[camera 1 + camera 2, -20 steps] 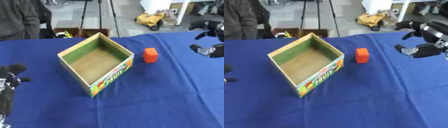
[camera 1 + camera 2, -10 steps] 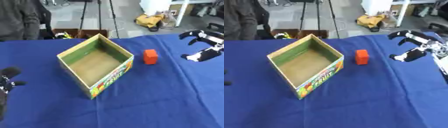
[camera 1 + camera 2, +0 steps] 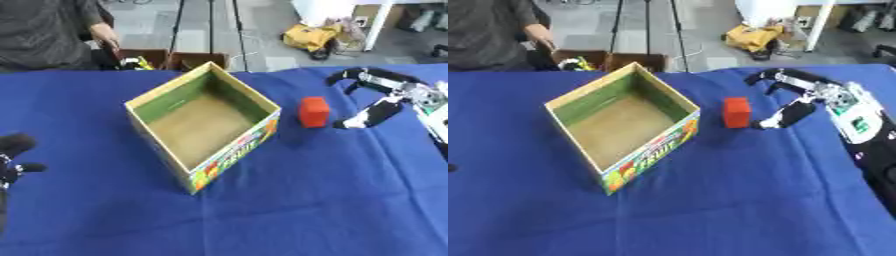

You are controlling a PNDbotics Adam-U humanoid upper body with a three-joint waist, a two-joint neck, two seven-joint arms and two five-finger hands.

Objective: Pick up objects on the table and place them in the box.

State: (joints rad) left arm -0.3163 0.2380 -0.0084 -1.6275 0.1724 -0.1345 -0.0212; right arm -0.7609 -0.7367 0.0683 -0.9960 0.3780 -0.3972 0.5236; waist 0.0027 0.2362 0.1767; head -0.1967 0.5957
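Right eye view shows the right robot hand [image 3: 822,98] reaching in from the right edge at mid-height, fingers spread in a wide arc with the thumb stretched low toward the left, holding nothing. Its forearm runs off the frame's right edge. The left robot hand [image 3: 14,156] appears only in the left eye view, at the left edge below centre, as a dark blurred shape cut by the frame; its fingers are spread. A red block [image 3: 736,112] stands on the blue counter [image 3: 710,210] just left of the right thumb tip, apart from it. An open cardboard box [image 3: 619,121] with a fruit print sits left of the block, near the frame's centre.
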